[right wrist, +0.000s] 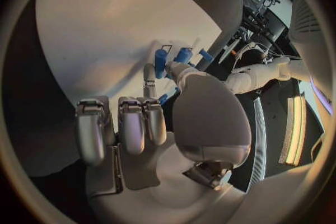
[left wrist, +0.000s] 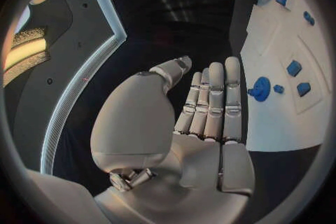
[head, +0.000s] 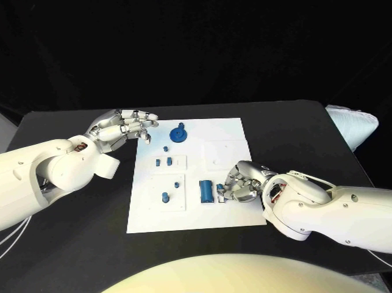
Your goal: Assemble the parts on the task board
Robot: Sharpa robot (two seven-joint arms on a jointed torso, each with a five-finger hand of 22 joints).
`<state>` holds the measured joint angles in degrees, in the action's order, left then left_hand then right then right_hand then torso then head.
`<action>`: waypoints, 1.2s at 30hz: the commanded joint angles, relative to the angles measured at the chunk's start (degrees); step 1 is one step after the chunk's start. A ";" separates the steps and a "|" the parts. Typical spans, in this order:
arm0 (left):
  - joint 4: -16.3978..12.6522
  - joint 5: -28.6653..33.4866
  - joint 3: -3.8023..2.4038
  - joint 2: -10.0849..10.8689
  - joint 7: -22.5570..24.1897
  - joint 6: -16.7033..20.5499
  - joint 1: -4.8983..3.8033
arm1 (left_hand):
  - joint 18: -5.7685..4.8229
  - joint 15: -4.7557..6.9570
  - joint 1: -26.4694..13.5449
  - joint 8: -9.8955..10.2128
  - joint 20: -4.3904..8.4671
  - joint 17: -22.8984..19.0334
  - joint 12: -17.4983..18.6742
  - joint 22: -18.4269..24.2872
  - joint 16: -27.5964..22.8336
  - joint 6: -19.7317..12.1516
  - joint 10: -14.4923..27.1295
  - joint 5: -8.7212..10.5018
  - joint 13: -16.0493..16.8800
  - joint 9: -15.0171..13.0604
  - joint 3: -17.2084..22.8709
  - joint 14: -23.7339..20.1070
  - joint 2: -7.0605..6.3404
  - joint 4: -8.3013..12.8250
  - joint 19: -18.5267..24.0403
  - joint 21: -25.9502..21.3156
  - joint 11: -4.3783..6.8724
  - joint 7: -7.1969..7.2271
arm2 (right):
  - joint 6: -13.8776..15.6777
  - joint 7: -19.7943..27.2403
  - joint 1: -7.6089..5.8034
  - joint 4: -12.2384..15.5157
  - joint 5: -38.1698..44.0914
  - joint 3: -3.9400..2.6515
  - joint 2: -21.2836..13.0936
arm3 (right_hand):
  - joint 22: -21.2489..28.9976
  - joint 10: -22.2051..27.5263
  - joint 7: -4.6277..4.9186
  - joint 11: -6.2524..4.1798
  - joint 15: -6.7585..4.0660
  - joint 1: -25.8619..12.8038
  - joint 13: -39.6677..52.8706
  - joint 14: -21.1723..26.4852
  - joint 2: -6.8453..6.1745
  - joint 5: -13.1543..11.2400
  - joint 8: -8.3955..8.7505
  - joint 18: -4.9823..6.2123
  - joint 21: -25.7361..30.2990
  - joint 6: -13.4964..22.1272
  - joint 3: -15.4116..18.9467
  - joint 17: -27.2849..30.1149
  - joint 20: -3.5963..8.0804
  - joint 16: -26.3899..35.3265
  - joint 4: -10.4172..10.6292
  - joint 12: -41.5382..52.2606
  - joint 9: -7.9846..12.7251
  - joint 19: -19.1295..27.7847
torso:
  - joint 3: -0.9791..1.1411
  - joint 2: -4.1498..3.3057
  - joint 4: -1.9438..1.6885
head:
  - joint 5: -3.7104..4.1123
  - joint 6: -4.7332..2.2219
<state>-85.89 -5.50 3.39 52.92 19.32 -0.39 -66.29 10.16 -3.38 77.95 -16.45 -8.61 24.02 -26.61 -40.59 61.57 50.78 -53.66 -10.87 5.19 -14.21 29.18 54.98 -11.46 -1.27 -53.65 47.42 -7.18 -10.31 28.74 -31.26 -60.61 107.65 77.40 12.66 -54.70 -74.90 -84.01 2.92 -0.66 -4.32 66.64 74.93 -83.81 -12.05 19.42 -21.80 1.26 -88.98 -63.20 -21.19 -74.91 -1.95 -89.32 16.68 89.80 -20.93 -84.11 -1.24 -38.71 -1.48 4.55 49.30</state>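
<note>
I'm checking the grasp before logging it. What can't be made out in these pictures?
- Head view: whether the right hand grips the blue cylinder part; curled fingers hide the contact.
- Right wrist view: the thumb covers that contact too.
- Head view: small blue parts on the task board are too small to show shape.

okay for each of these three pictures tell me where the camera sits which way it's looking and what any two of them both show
Head view: on the robot's head, looking down at the task board; both arms enter, left hand and right hand.
Left wrist view: behind the left hand, facing the board's edge.
Right wrist view: behind the right hand, facing the board.
Shared: head and left wrist views both show the round blue part.
</note>
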 commanded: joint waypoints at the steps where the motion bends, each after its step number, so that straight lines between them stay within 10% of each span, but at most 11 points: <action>1: -0.14 0.06 -0.03 -0.06 0.17 -1.14 0.00 | 0.35 0.17 -0.11 -0.18 -0.03 -0.09 -0.10 0.08 0.36 0.36 -0.12 0.36 -0.09 0.07 -0.05 -0.21 0.54 -0.38 -0.44 -0.39 0.08 0.05 | -1.60 -0.27 0.05 0.17 0.95 0.00 0.04 | -14.92 -5.99 0.04 -0.59 -0.41 -0.45 15.07 -5.80 0.23 0.27 -0.12 -1.13 -0.36 -0.32 0.31 -13.35 0.47 0.00 -0.15 0.20 -0.05 -5.74 | 0.01 -0.02 -0.01 | 0.06 0.10; 36: 0.28 0.05 -0.02 -0.35 -0.02 -1.34 0.01 | 0.35 0.16 -0.28 -0.22 -0.04 -0.11 -0.10 0.12 0.40 0.35 -0.09 0.36 -0.12 0.10 -0.13 -0.22 0.56 -0.59 -0.47 -0.48 0.07 0.05 | -1.41 0.27 0.06 0.48 0.37 -0.01 -0.23 | -15.01 -5.99 -0.08 -0.71 -0.54 -9.38 15.07 -5.88 1.83 1.71 -0.13 -1.20 -0.70 -0.73 4.97 -13.71 0.65 -0.13 0.16 0.20 0.16 -5.82 | 0.03 -0.03 -0.01 | -0.05 0.23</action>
<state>-85.54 -5.50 3.40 52.69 19.03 -0.71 -66.29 10.17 -3.38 77.72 -16.44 -8.61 23.98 -26.61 -40.55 61.57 50.78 -53.66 -10.87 5.15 -14.17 29.01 54.98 -11.23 -1.44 -53.65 47.19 -7.18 -10.31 27.91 -31.41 -60.60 107.97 77.43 12.65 -54.90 -74.93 -84.02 2.94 -1.06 -4.53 57.98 74.91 -84.02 -10.18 21.38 -21.71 0.85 -89.51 -63.59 -16.44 -74.90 -1.75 -89.32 16.83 89.80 -20.85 -83.90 -1.21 -38.72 -1.49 4.49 49.52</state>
